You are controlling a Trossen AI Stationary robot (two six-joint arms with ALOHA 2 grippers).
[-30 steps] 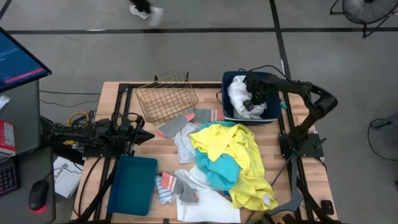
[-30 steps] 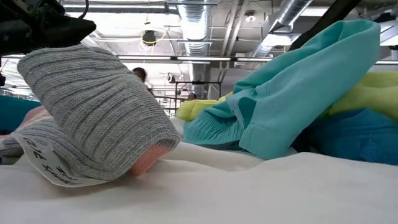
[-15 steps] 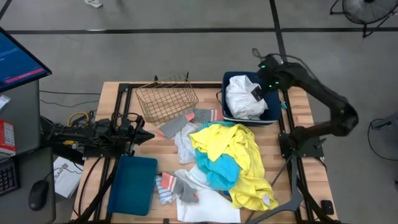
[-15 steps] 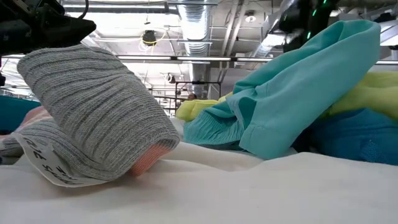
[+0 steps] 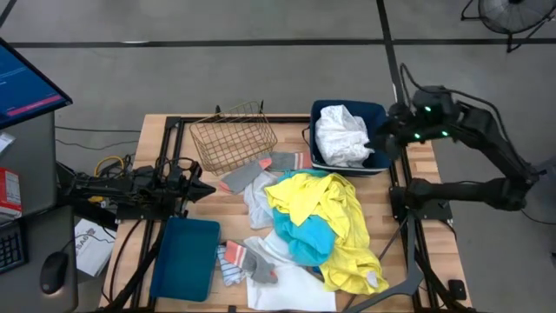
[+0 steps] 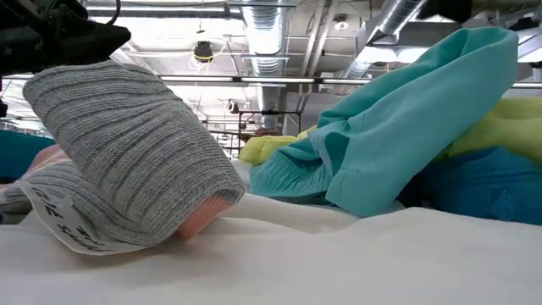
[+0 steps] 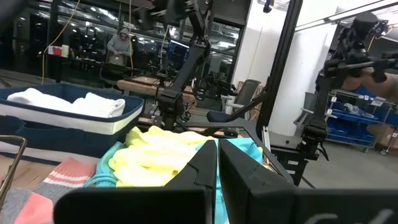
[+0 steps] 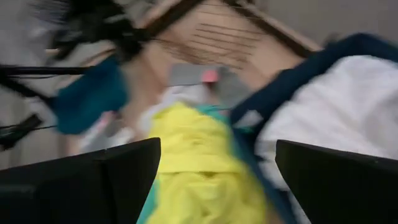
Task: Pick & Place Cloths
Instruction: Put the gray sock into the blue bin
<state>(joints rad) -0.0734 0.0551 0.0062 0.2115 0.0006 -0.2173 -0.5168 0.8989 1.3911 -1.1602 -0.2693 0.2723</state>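
Observation:
A heap of cloths lies on the table's middle: a yellow one (image 5: 323, 204) on top, a teal one (image 5: 304, 235) and a white one (image 5: 291, 280) under it, and small socks (image 5: 246, 261) at the near left. Close to the low camera are a grey ribbed sock (image 6: 127, 152) and the teal cloth (image 6: 406, 127). Another white cloth (image 5: 341, 135) lies bunched in the dark blue bin (image 5: 378, 111) at the far right. My right gripper (image 8: 217, 180) hangs open in the air just right of that bin, holding nothing. My left gripper (image 7: 217, 168) rests shut at the table's left side (image 5: 204, 189).
A copper wire basket (image 5: 233, 137) stands at the far middle. A dark blue tray (image 5: 185, 256) lies at the near left. Grey and coral socks (image 5: 261, 169) lie between the basket and the heap. Black frame rails (image 5: 401, 187) run along both sides of the table.
My right gripper has risen out of the dark blue bin and drawn back toward the table's right edge, tipping from pointing down to a shallower slant. The white cloth stays behind in the bin, lying a little more spread out.

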